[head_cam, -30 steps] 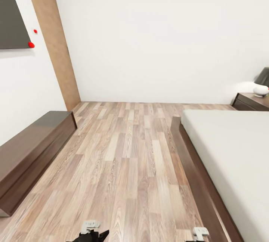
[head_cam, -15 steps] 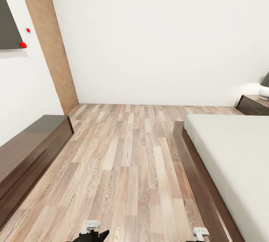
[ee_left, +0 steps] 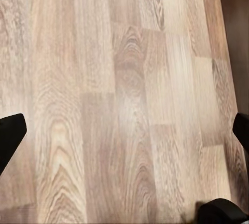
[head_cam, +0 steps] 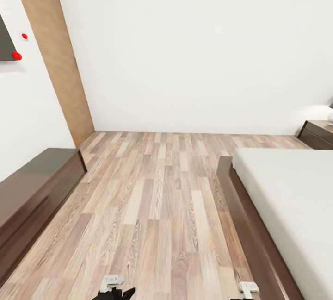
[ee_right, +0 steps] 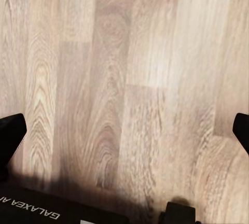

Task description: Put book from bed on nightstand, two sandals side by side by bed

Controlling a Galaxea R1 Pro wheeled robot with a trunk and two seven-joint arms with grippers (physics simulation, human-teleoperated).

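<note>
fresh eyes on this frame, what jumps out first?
The broad stretch of light-brown wood-plank floor fills the middle, running up to a bare white wall. The large low bed with an off-white mattress and dark brown frame lies along the right side, facing a long low dark-wood bench on the left. A tan wooden door panel stands in the far left corner.

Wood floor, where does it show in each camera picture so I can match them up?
Head view: the wood floor runs down the middle, between the bench and the bed.
Left wrist view: planks behind the open left gripper.
Right wrist view: planks behind the open right gripper.
Shared landmark: both grippers also show at the head view's bottom edge.
</note>
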